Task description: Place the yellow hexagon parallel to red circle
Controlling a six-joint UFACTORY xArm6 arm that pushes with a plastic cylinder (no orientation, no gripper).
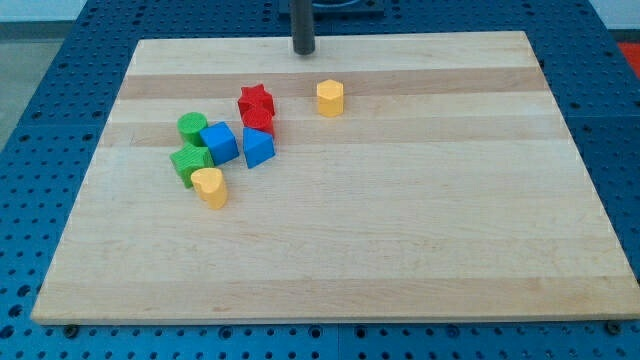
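The yellow hexagon (330, 97) stands alone on the wooden board (400, 230), toward the view's top centre. The red circle (258, 121) sits left of it, just below a red star (256, 100) and touching it. My tip (302, 51) is near the board's top edge, above and slightly left of the yellow hexagon, apart from it and from all blocks.
A cluster lies left of centre: a green circle (192, 126), a blue cube (219, 142), a blue triangle-like block (258, 148), a green star-like block (190, 161) and a yellow heart (210, 186). A blue pegboard (40, 150) surrounds the board.
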